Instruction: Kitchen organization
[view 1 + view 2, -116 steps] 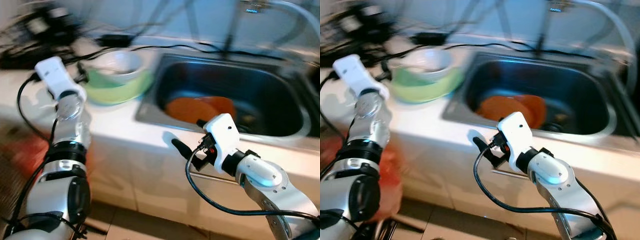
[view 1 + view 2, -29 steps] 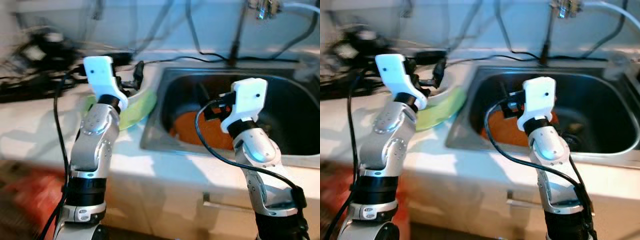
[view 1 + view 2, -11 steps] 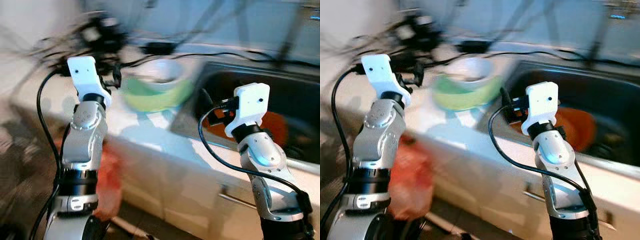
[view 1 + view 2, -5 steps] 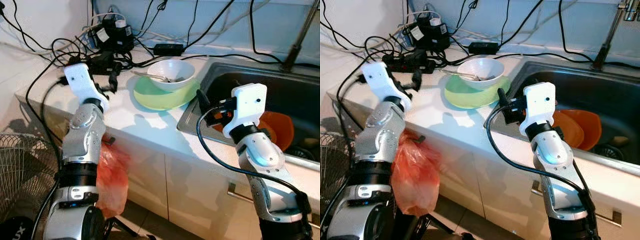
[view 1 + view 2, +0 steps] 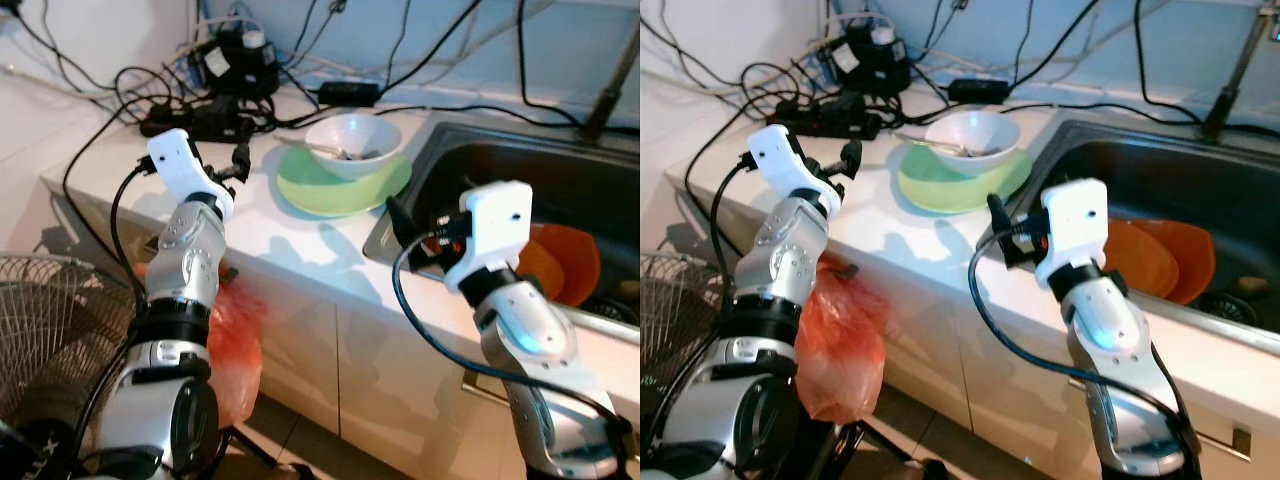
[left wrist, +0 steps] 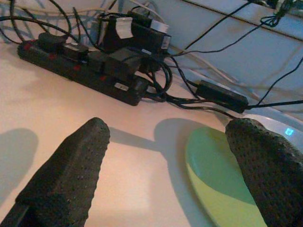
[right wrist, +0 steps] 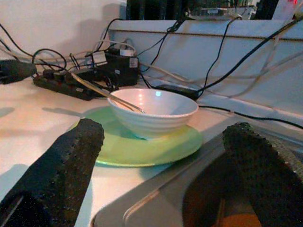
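A white bowl (image 5: 350,140) with a spoon (image 7: 102,92) in it rests on a green plate (image 5: 310,190) on the white counter, just left of the sink (image 5: 480,170). Two orange plates (image 5: 570,265) lie in the sink. My left gripper (image 6: 168,130) is open above the counter, left of the green plate, pointing toward its edge. My right gripper (image 7: 165,130) is open over the sink's near left corner, facing the bowl from a short distance. Neither gripper holds or touches anything.
A black power strip (image 5: 200,125) with plugs and tangled cables lies at the back of the counter. A red plastic bag (image 5: 235,340) hangs on the cabinet front under my left arm. A floor fan (image 5: 50,330) stands at the lower left. The faucet (image 5: 610,80) rises behind the sink.
The view swung left from the sink toward the counter, blurred a second ago and sharp now. Both grippers stay open and the left hovers in much the same place, while the right has shifted.
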Motion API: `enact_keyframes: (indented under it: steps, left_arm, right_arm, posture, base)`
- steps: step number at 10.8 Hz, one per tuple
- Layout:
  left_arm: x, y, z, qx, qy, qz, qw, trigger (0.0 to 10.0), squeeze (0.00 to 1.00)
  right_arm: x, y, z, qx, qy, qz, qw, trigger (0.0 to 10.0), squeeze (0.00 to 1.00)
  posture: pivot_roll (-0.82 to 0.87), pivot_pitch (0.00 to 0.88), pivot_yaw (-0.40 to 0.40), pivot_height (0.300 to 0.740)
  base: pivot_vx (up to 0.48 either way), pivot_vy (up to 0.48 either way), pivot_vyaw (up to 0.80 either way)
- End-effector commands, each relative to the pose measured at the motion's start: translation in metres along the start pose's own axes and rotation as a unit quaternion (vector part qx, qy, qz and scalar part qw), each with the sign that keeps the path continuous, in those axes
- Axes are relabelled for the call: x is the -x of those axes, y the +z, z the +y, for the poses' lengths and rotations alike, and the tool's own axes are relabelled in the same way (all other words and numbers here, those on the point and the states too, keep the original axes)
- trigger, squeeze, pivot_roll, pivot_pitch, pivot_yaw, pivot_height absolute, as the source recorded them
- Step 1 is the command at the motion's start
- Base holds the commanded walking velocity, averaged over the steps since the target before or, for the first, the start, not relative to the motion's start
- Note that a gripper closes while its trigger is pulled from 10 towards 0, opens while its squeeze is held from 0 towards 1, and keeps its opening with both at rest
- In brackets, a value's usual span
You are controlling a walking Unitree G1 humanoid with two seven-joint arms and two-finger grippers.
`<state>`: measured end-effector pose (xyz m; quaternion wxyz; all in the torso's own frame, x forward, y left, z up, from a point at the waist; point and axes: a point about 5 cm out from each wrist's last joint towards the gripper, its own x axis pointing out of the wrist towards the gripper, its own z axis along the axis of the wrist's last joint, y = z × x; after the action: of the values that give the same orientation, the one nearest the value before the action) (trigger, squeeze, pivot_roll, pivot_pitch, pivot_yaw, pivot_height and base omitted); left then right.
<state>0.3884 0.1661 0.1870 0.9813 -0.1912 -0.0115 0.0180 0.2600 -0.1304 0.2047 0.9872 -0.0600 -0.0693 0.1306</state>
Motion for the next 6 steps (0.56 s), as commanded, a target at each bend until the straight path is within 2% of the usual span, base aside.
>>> enact_keyframes:
  steps: [1,4,6]
  left_arm:
    - [-0.0035,0.0052,-0.0034,0.005,-0.008,-0.007,1.000,10.0,0.00]
    - [-0.0091,0.0045,-0.0042,0.010,-0.010,-0.005,1.000,10.0,0.00]
    - [-0.0116,0.0070,-0.0018,0.010,-0.005,-0.008,1.000,10.0,0.00]
  right_arm:
    - [0.0018,0.0043,0.0005,-0.003,0.000,-0.003,1.000,10.0,0.00]
    - [0.0056,0.0044,-0.0004,-0.008,-0.011,0.005,1.000,10.0,0.00]
    - [0.0071,0.0050,-0.0012,-0.005,-0.013,0.005,1.000,10.0,0.00]
  posture:
    - [-0.18,0.000,0.111,0.740]
    - [-0.19,0.000,0.123,0.740]
    - [-0.19,0.000,0.122,0.740]
  base:
    - [0.000,0.000,0.00]
    - [0.000,0.000,-0.77]
    - [0.000,0.000,0.00]
